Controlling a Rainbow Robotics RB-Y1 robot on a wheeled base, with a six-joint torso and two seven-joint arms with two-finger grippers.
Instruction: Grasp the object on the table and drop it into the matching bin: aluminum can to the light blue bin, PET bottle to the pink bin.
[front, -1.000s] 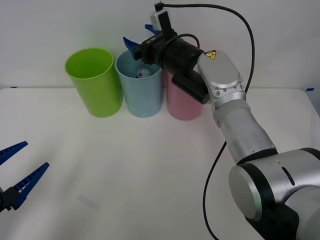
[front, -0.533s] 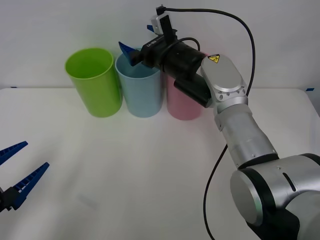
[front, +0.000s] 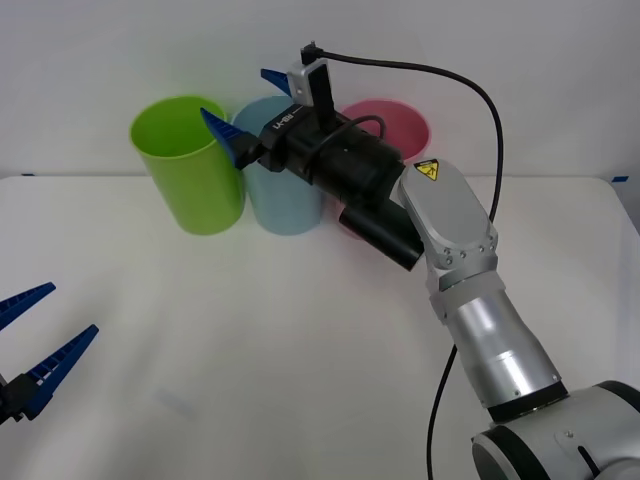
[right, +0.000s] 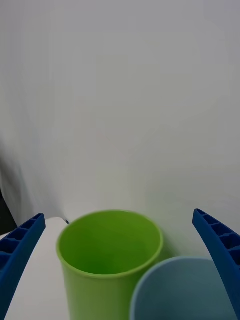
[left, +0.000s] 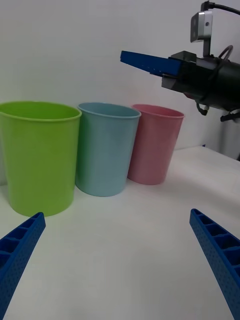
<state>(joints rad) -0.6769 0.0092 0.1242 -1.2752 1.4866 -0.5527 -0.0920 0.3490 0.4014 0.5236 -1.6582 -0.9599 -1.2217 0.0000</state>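
Blue fingers of the right pincer (front: 243, 115) stand spread wide and empty, hanging above the near rim of the light blue bin (front: 283, 205), on the side toward the lime green bin (front: 190, 165). I judge the can is already down inside the light blue bin, though I cannot see it. The left pincer (front: 30, 345), also wide, waits over the desk (front: 300, 350), well apart from that bin.

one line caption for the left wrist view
Right gripper open above the light blue bin, between lime green bin and pink bin.
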